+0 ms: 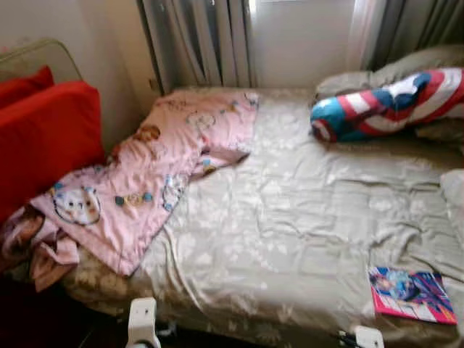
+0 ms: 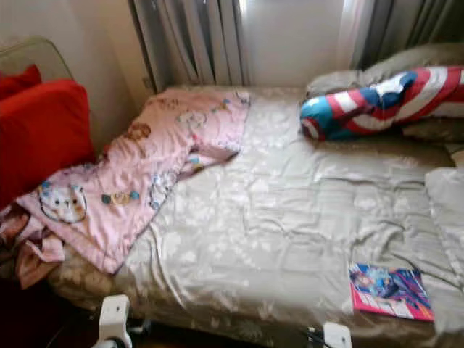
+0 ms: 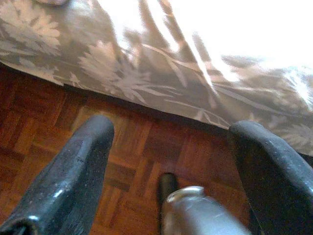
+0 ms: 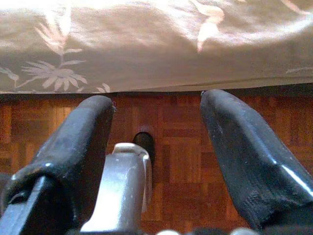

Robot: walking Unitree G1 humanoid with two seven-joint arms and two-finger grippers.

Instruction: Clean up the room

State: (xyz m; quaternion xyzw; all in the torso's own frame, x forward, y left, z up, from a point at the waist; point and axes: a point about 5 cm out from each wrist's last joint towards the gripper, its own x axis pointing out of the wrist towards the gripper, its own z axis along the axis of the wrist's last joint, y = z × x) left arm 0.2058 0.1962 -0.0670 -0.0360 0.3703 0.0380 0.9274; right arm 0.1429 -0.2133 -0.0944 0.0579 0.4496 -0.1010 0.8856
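Nothing has been picked up yet, so this looks like the opening step: the robot stands at the foot of the bed (image 1: pixel 290 239), choosing what to tidy first. Nearest, both arms are low at the bed's edge. The left gripper (image 3: pixel 171 156) hangs over the wooden floor (image 3: pixel 44 132) with its fingers spread wide and nothing between them; the right gripper (image 4: pixel 156 142) is likewise wide open and empty, pointing at the floor just below the hanging bedsheet (image 4: pixel 146 44). Closest on the mattress, at the near right corner, lies a pink magazine (image 1: pixel 411 293), flat and loose, probably the easiest first pick for the right arm, which would need to rise above the mattress and reach forward. On the left, a pink patterned blanket (image 1: pixel 152 174) is crumpled and spills off the near left edge beside a red cushion (image 1: pixel 43 138); straightening it would likely take both grippers. Farther back on the right rests a red, white and blue striped pillow (image 1: pixel 391 105), with curtains (image 1: pixel 203 40) beyond.
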